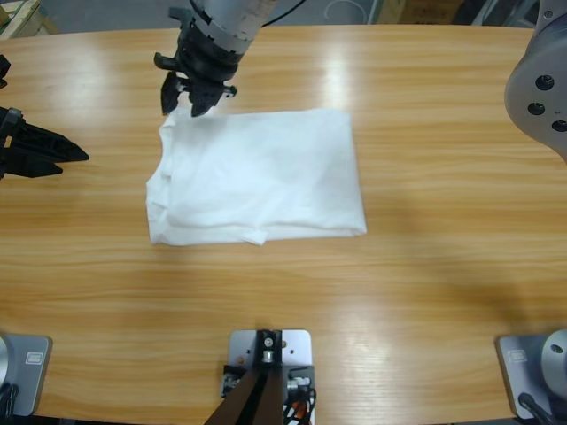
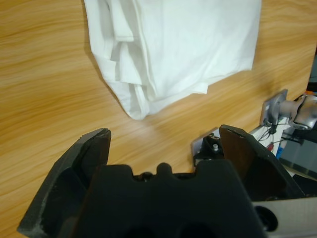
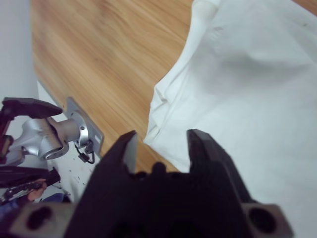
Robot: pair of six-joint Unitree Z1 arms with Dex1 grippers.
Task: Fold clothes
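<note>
table: long wooden top with pale grain, filling the high view; the shirt lies on it left of the middle.
t-shirt: white, folded into a rough rectangle and lying flat. its right and near edges are fairly straight. the left edge is rumpled, with several layers stacked and showing. a small flap sticks out along the near edge.
t-shirt, left wrist view: the layered edge faces this camera, folds piled one on another, with bare wood between it and the jaws.
t-shirt, right wrist view: smooth cloth fills the right side, and its creased edge runs down towards the jaws.
silver elbow: large joint at the upper right edge of the high view, well apart from the shirt.
right arm: comes down from the top of the high view, left of the middle.
right gripper: at the shirt's far left corner, jaws parted a little with white cloth showing between the tips; nothing clamped that i can see. i cannot tell whether they touch the cloth. in its own view the tips straddle the shirt's edge.
left gripper: at the left edge of the table, pointing towards the shirt and well apart from it. jaws spread wide and holding nothing.
</note>
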